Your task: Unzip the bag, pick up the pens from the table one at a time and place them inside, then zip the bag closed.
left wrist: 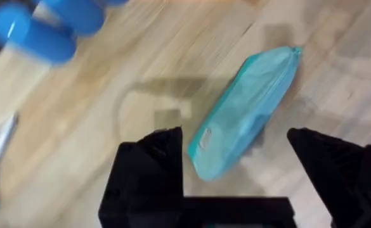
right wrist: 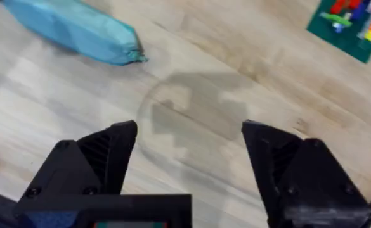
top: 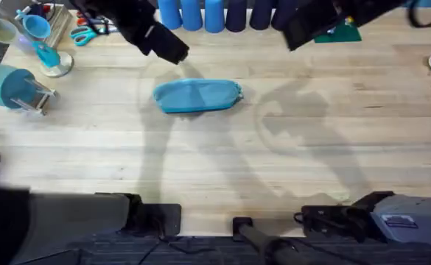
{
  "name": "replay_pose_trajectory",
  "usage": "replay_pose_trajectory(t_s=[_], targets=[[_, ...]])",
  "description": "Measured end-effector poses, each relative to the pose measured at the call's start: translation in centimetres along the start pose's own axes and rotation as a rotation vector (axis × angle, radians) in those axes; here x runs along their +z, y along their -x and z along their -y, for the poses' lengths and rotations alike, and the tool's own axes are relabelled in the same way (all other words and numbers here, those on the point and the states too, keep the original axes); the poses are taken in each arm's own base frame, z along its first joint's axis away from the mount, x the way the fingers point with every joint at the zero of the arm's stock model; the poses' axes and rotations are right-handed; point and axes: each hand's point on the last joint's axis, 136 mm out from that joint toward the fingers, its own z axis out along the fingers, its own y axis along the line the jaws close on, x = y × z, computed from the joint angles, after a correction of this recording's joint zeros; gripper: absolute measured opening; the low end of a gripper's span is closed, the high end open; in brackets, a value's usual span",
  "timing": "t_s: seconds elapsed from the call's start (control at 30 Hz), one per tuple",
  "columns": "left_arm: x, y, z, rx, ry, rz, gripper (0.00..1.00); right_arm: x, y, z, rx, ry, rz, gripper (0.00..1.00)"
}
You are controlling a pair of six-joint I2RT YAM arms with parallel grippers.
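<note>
Overhead first: one bag [top: 197, 96] lay on its side on the table [top: 311, 169], a little left of centre, plump and, as far as I could tell, closed along its length. I counted no pens on the bare wood, so I judged they were already inside and the zip most likely done, though the pull was too small for me to confirm. My left arm showed dark and blurred above the bag's far left, my right arm up at the far right, both raised off the table. A row of six blue cups [top: 214, 13] stood along the back edge, and one pair of scissors [top: 90, 33] lay in the far left clutter.

Left wrist view: my left gripper [left wrist: 236, 166] hung over the bag [left wrist: 245, 111] with its fingers spread wide and nothing between them, well clear of the fabric.

Right wrist view: my right gripper [right wrist: 190, 163] was likewise spread apart and empty above bare wood, the bag [right wrist: 71, 28] well off to one side, and one green board [right wrist: 353, 25] near the corner. If the zip was truly shut, I reckoned nothing remained.
</note>
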Motion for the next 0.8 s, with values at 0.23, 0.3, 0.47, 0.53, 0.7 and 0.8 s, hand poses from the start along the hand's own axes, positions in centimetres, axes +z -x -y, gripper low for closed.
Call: replay_pose_trajectory(t_s=[0.23, 0.3, 0.47, 0.53, 0.7, 0.8], targets=[[-6.6, -2.8, 2.5, -0.211, 0.172, -0.068, 0.995, -0.3, -0.5, 1.5, 0.037, -0.028, 0.028, 0.996], [-8.2, -3.5, 3.6, -0.236, 0.196, -0.070, 0.995, 0.5, -1.1, 1.3, 0.036, -0.027, 0.015, 0.996], [-11.1, -4.9, 6.0, -0.313, 0.240, -0.058, 0.994, 3.2, -3.6, 0.9, 0.032, -0.024, -0.034, 0.996], [-11.8, -5.4, 6.6, -0.340, 0.251, -0.057, 0.993, 4.1, -4.5, 0.8, 0.031, -0.023, -0.044, 0.996], [-12.8, -5.8, 7.5, -0.395, 0.269, -0.036, 0.993, 5.1, -6.2, 0.5, 0.028, -0.021, -0.072, 0.997], [-13.0, -5.9, 7.6, -0.415, 0.274, -0.027, 0.993, 5.1, -5.8, 0.4, 0.025, -0.019, -0.052, 0.997]])
